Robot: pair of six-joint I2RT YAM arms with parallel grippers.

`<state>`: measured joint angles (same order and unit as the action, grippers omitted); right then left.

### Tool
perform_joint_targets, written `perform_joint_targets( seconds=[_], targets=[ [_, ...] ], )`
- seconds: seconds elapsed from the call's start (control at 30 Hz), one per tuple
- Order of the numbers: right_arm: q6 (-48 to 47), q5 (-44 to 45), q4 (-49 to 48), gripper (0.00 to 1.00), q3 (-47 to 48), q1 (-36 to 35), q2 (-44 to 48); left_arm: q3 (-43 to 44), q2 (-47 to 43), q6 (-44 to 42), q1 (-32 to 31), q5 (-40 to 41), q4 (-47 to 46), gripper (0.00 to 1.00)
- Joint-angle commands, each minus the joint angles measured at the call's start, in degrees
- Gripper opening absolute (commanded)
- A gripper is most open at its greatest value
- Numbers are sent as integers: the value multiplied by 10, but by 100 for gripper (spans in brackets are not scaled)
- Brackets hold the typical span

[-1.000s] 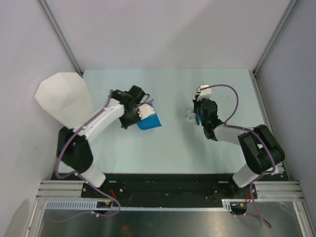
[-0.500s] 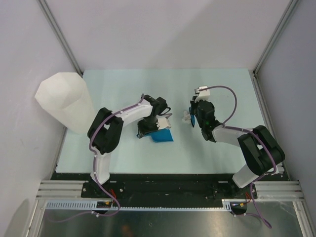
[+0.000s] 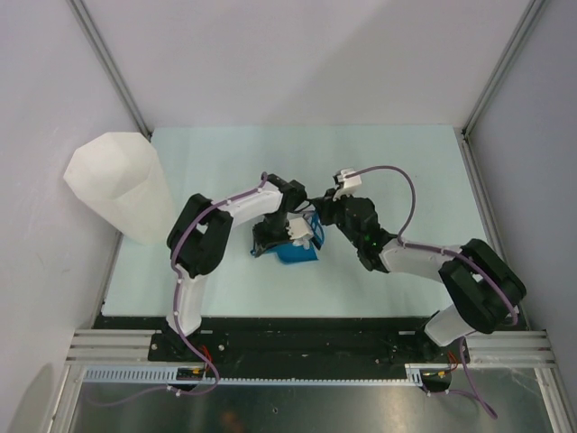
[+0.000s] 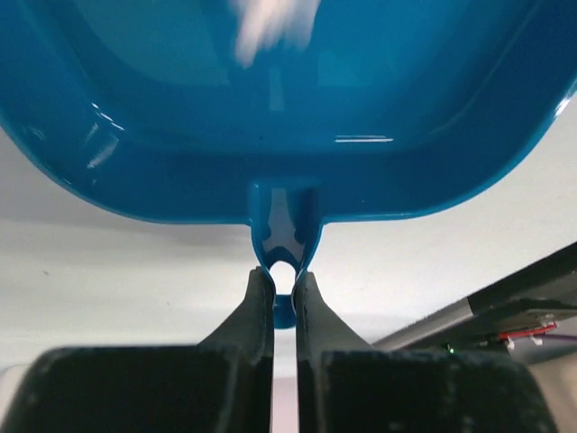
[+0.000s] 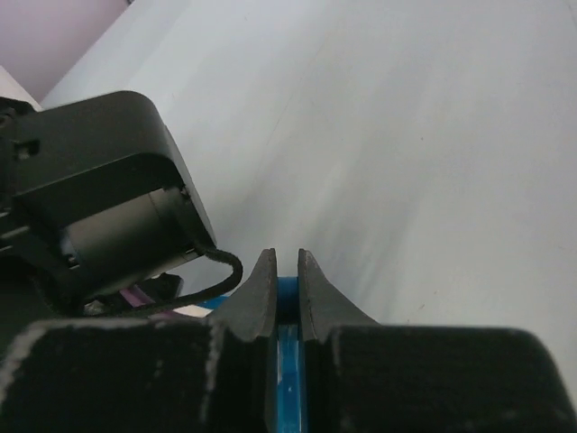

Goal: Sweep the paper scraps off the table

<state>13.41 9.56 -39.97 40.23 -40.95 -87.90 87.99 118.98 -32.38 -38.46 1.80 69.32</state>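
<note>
My left gripper (image 4: pixel 283 275) is shut on the handle loop of a blue dustpan (image 4: pixel 288 171), which lies on the pale green table (image 3: pixel 397 162) at mid-centre (image 3: pixel 296 250). A blurred white paper scrap (image 4: pixel 270 27) shows in the pan's far part. My right gripper (image 5: pixel 287 257) is shut on a thin blue brush handle (image 5: pixel 287 361) and sits right of the pan's mouth (image 3: pixel 326 216), close to the left wrist. A small white patch (image 3: pixel 309 231) lies between the grippers at the pan; I cannot tell whether it is paper or bristles. No other scraps show on the table.
A tall white faceted bin (image 3: pixel 117 185) stands at the table's left edge. Grey walls and metal rails (image 3: pixel 491 81) border the table. The left arm's black wrist housing (image 5: pixel 99 198) fills the left of the right wrist view.
The left arm brought the dustpan right and nearer. The right gripper swung left to the pan's mouth. The white scrap that lay beside the right gripper is gone from that spot.
</note>
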Motion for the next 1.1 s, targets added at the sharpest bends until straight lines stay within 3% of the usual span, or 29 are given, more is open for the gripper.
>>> perform_joint_targets(
  seconds=[0.0,0.33,0.57,0.77,1.07],
  targets=[
    [72,13,10,0,1,-19,80,30,-1,15,4,-52,-1,0],
    [-20,135,142,0,1,17,223,23,-57,39,36,-142,-61,0],
    [-38,145,241,0,1,106,344,44,-129,79,84,-218,-82,0],
    [-57,138,287,0,-1,145,367,75,-179,100,139,-215,-80,0],
    [-44,121,302,0,-35,149,360,190,-257,94,292,-200,-34,0]
  ],
)
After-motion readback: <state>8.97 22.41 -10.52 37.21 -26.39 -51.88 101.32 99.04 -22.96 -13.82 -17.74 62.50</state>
